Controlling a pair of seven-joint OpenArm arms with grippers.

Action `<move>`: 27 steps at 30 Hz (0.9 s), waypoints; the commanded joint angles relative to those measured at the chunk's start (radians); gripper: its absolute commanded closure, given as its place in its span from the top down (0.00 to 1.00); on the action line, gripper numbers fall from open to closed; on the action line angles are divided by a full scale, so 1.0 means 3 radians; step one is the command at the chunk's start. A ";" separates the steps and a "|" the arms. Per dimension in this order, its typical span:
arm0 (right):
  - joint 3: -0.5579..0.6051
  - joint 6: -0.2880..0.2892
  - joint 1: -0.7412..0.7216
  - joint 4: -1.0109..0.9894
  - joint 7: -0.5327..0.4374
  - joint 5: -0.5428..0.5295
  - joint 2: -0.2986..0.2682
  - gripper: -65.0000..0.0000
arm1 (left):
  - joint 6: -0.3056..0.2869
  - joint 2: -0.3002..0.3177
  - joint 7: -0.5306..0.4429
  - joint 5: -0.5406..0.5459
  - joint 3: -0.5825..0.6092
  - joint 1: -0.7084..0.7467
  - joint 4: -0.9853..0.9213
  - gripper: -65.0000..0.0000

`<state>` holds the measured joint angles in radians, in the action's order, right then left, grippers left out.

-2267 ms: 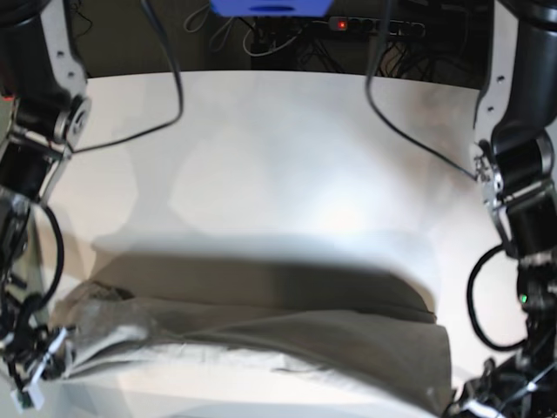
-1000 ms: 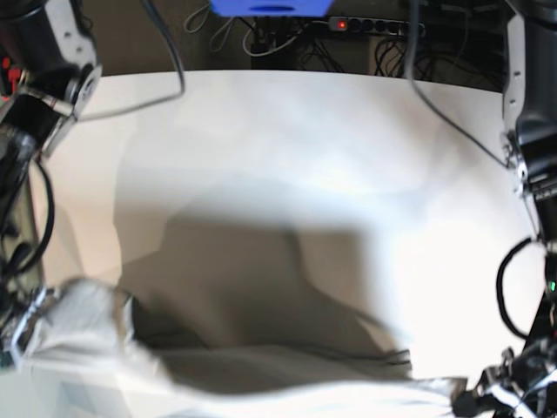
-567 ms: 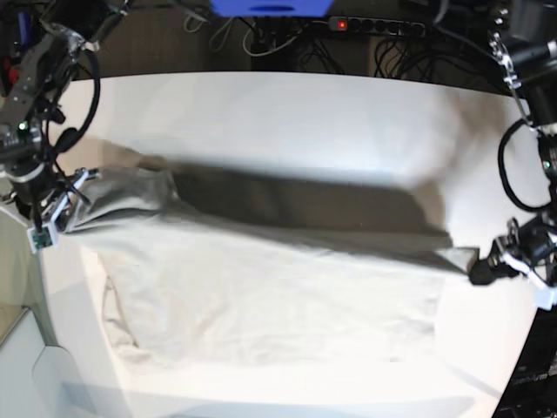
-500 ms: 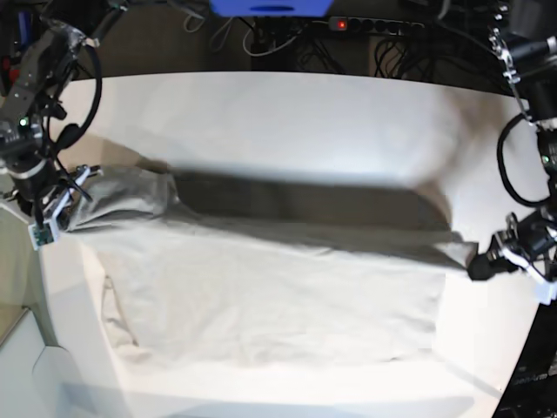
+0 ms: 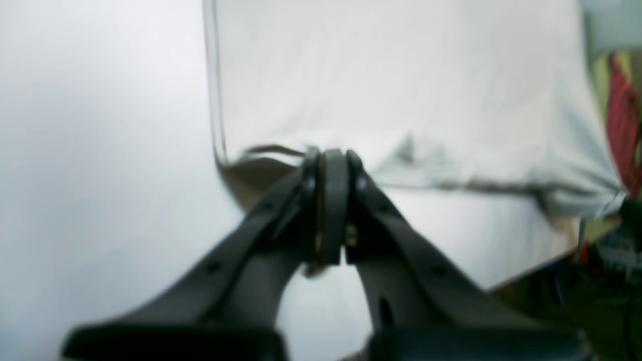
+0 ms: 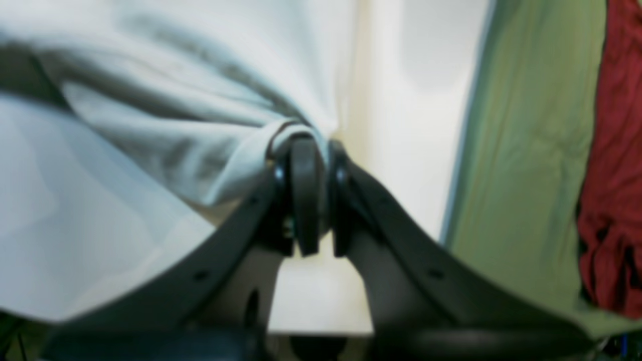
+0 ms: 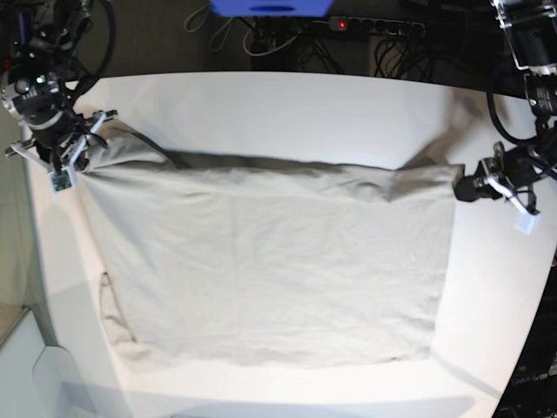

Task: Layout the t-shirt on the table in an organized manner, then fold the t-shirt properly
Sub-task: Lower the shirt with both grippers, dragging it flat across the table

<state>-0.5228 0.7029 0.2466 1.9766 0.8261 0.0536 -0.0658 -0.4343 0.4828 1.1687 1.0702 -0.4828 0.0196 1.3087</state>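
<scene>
From above I see the t-shirt (image 7: 261,261) spread on the table (image 7: 287,113); wrist views show my left claw (image 5: 326,165) and right claw (image 6: 308,150) each pinching a corner.

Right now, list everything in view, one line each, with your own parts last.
t-shirt: one, light beige, spread over the middle of the table, its far edge pulled between the two grippers.
table: one, white, curved far edge, under the shirt.
power strip: one, dark with a red light, behind the table's far edge among cables.
blue object: one, blue, top edge of the base view, cut off.
red cloth: one, dark red, off the table at the right wrist view's right edge.
left gripper: one, black, shut on the shirt's corner.
right gripper: one, black, shut on the opposite corner.
</scene>
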 commanded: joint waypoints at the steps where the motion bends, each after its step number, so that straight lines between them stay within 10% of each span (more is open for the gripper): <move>1: -0.0035 -0.0016 -0.0027 0.0068 -0.0076 -0.0012 -0.0044 0.02 | -0.0012 0.0091 -0.0067 0.0097 -0.0020 -0.0063 0.0054 0.00; 27: -0.0122 -0.0016 0.0203 0.0037 -0.0005 -0.0018 0.0074 0.08 | -0.0012 0.0183 0.0107 0.0066 -0.0296 0.0418 0.0039 0.01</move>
<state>-0.5556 0.7029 0.3107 1.9736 0.8417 0.0521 -0.0334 -0.4343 0.5171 1.2118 1.0653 -0.5671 0.1608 1.3071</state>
